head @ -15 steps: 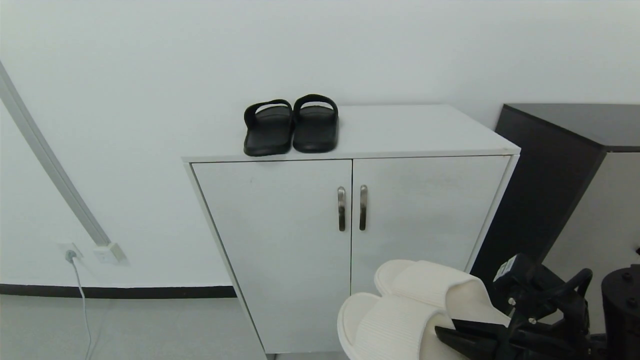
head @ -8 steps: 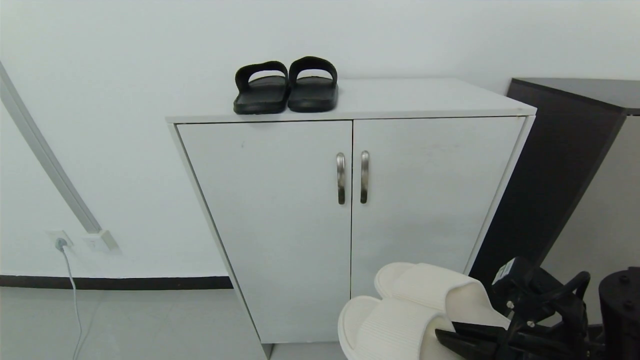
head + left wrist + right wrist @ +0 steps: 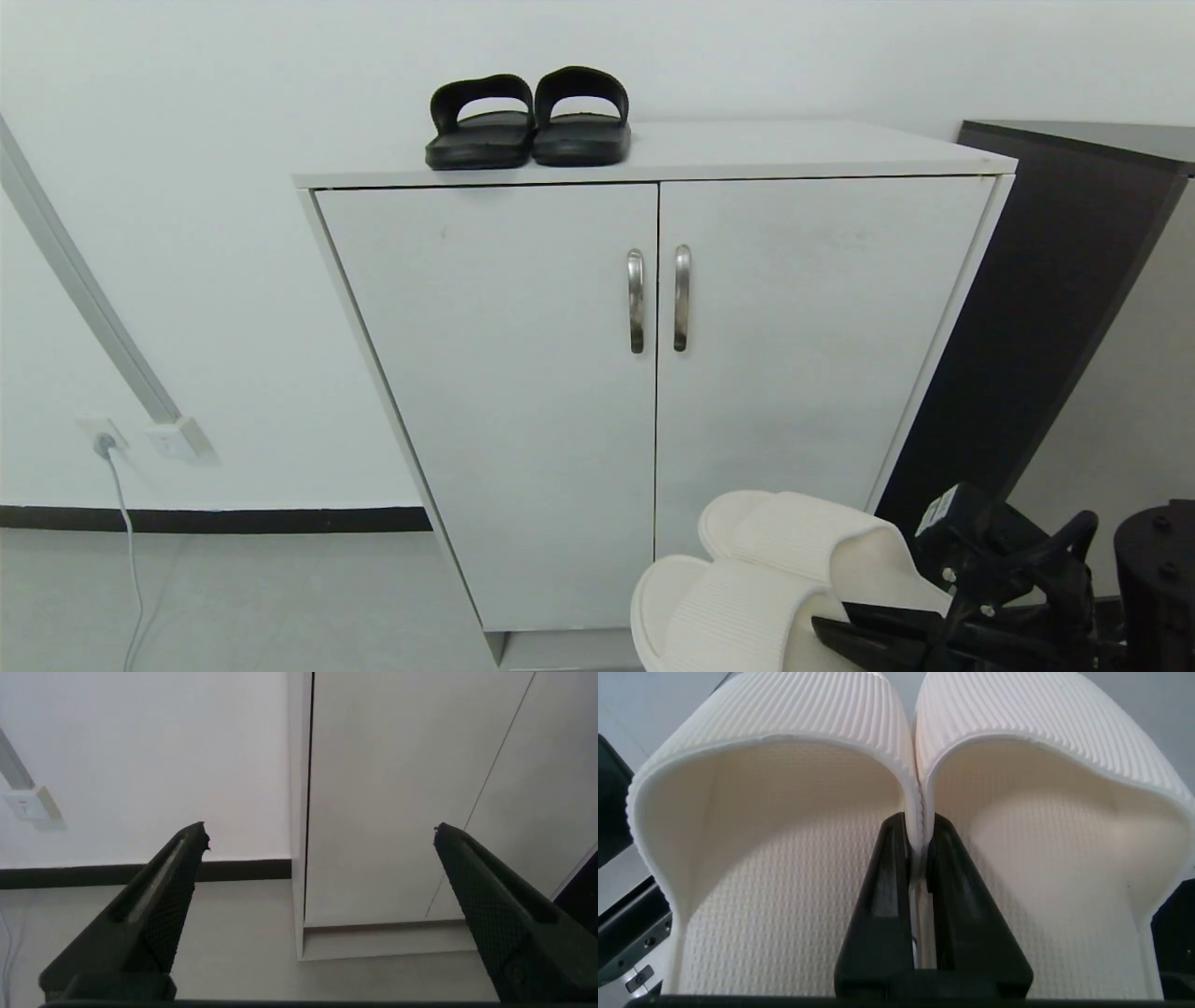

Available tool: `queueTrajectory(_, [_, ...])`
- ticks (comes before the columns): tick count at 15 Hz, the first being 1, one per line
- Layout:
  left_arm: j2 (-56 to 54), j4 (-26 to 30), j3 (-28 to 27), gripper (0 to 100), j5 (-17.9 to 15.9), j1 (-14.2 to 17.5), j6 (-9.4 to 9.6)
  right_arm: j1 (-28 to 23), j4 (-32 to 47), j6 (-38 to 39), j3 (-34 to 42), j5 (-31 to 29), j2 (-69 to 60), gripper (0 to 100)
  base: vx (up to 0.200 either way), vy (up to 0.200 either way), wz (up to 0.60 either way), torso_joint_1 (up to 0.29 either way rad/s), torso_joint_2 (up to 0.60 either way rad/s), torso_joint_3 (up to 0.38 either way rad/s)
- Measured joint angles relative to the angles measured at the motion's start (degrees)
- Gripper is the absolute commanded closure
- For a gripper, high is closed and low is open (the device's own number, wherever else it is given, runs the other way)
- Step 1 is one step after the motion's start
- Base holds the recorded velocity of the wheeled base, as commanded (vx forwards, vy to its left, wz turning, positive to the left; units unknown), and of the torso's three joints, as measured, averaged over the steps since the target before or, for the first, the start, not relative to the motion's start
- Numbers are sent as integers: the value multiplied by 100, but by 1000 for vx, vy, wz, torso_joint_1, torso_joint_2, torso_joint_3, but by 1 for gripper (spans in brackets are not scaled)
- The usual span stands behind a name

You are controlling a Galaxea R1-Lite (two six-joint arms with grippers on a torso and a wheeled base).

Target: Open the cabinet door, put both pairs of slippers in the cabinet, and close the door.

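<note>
A white two-door cabinet (image 3: pixel 523 392) stands against the wall, both doors closed, with two metal handles (image 3: pixel 636 301) at the centre seam. A pair of black slippers (image 3: pixel 529 119) sits on its top, left of centre. My right gripper (image 3: pixel 915 845) is shut on the inner edges of a pair of white ribbed slippers (image 3: pixel 766 583), held low in front of the right door. In the right wrist view the white slippers (image 3: pixel 785 849) lie side by side around the fingers. My left gripper (image 3: pixel 318 840) is open, facing the cabinet's lower left corner (image 3: pixel 304 943).
A dark cabinet (image 3: pixel 1055 308) stands right beside the white one. On the left wall a slanted cable duct (image 3: pixel 75 280) runs down to a socket (image 3: pixel 173 439), and a cord (image 3: pixel 126 551) hangs to the grey floor (image 3: pixel 215 597).
The head view has tilted or sunk, so the cabinet and black slippers appear higher in the picture. The right gripper and white slippers hold the same place in view.
</note>
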Motion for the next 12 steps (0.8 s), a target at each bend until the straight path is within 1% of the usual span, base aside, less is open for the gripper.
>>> queueTrajectory(3, [0,-2,0,0,0,0,22,-4,-68,-2,15,-13,-16,100,0,0,0,-4,19,35])
queueTrajectory(5, [26,-6,-10,0,-69,-9,205,2,-101,-2,48,-6,-52,100,0,0,0,-7,161,107])
queueTrajectory(6, [78,-20,-62,0,-132,-11,256,2,-104,0,55,-6,-60,100,0,0,0,2,71,51])
queueTrajectory(9, [332,-59,-619,0,-290,-17,262,2,-107,-2,61,-6,-63,100,0,0,0,0,0,0])
queueTrajectory(10, [580,-79,-873,0,-441,-17,257,5,-105,-2,61,-4,-63,100,0,0,0,0,0,0])
queueTrajectory(12, [1357,-217,-1356,0,-846,-22,246,24,-107,0,69,-2,-62,100,0,0,0,0,0,0])
